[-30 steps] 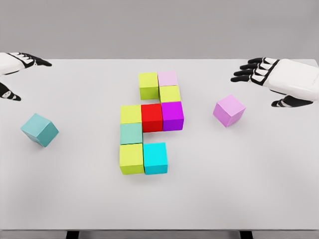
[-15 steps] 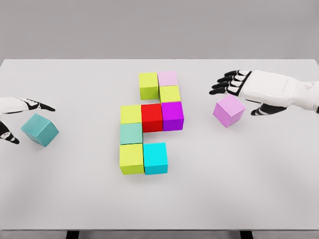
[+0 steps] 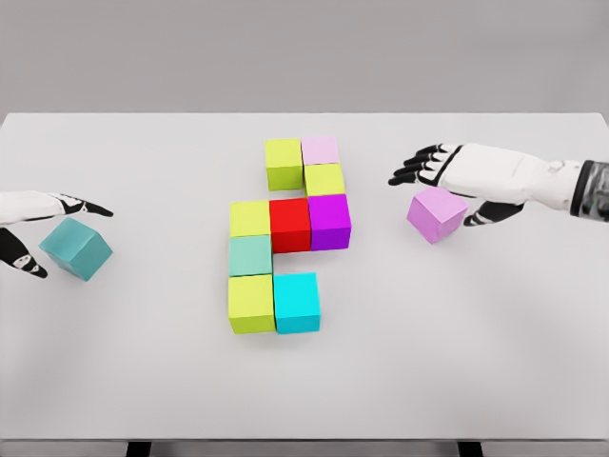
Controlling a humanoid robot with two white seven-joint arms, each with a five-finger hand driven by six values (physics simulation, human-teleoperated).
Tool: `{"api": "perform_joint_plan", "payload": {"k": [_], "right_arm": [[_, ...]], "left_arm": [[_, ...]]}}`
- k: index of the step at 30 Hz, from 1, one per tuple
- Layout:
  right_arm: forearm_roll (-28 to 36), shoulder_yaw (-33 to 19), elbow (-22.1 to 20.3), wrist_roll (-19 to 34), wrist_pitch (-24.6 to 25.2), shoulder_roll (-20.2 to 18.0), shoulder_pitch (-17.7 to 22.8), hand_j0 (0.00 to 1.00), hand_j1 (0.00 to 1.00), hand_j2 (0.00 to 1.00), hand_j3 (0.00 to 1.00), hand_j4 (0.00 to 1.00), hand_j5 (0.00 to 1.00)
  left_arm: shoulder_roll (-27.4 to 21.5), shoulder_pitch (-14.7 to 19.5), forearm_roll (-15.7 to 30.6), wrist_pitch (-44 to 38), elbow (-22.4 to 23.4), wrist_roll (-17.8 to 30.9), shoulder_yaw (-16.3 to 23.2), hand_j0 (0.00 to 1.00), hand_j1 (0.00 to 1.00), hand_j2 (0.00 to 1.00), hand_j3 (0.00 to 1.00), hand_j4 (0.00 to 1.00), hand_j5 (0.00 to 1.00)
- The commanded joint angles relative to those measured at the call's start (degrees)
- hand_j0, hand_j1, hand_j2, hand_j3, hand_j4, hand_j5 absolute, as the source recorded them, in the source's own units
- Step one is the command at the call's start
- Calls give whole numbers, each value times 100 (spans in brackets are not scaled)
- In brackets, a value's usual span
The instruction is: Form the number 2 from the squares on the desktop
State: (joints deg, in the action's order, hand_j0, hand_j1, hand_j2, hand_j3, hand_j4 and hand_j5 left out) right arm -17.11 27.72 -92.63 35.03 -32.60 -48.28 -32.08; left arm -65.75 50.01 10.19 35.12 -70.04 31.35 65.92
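Two loose cubes, teal cube (image 3: 76, 248) w/ left robot hand (image 3: 33, 228), violet cube (image 3: 437, 213).

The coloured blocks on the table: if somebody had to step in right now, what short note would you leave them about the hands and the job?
Left hand: open, around the teal cube at the table's left, not gripping.
Right hand: open, over the loose violet cube at the right, not gripping.
Done: nine cubes joined mid-table, from the lime cube at the top to the cyan cube at the bottom.
Left: grasp both loose cubes and add them to finish the 2, probably its top and bottom rows.
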Motion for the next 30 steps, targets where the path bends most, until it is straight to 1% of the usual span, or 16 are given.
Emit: {"api": "perform_joint_plan", "payload": {"k": [1,2,4,6,8,12,14,16,19,21,22,24,26,28,30], "right_arm": [[-11,-56,17,-3,-240,3,0,100,100,100,100,100,100],[6,-135,113,-3,-240,-6,9,100,100,100,100,100,100],[59,-118,307,-3,-240,56,0,100,100,100,100,100,100],[41,-57,316,-3,35,91,-35,100,100,100,100,100,100],[32,-13,386,-3,43,100,-35,100,100,100,100,100,100],[32,260,764,-3,52,240,-202,100,100,100,100,100,100],[32,295,817,-3,43,258,-229,100,100,100,100,100,100],[15,453,834,-3,52,293,-264,100,100,100,100,100,100],[-3,532,984,-3,43,346,-290,100,100,100,100,100,100],[-3,717,1186,-3,43,416,-439,100,100,100,100,100,100],[-3,796,1283,-3,43,442,-483,100,100,100,100,100,100],[-3,822,1327,-3,43,478,-510,100,100,100,100,100,100],[-3,831,1406,-3,43,486,-519,100,100,100,100,100,100],[-3,831,1467,-3,43,522,-527,100,100,100,100,100,100],[-12,840,1529,-3,44,548,-562,100,100,100,100,100,100]], "left_arm": [[62,0,-16,-12,131,-6,-9,100,100,100,100,100,100],[71,0,-113,-12,166,-6,-9,100,100,100,100,100,100],[159,0,-183,-12,175,-6,-9,100,100,100,100,100,100],[186,-9,-192,-12,245,-6,-9,100,100,100,100,100,100],[186,-44,-201,-12,245,-6,-9,100,100,100,100,100,100],[186,-62,-201,-12,298,-6,-9,100,100,100,100,100,100],[186,-62,-236,-12,298,-6,-9,100,100,100,100,100,100],[186,-53,-236,-12,307,-6,-18,100,100,100,100,100,100],[186,-35,-236,-12,307,-6,-35,100,100,100,100,100,100],[194,-35,-236,-12,360,-6,-36,100,100,100,100,100,100],[194,-44,-236,-12,360,-6,-36,99,99,99,99,99,99],[238,-44,-245,-12,368,-6,-27,98,98,98,98,98,98],[273,-44,-245,-12,368,-6,-27,95,95,95,95,95,95],[291,-44,-385,-12,368,-15,-36,93,93,93,93,93,93],[317,-35,-403,-12,368,-24,-36,92,92,92,92,92,92]]}}
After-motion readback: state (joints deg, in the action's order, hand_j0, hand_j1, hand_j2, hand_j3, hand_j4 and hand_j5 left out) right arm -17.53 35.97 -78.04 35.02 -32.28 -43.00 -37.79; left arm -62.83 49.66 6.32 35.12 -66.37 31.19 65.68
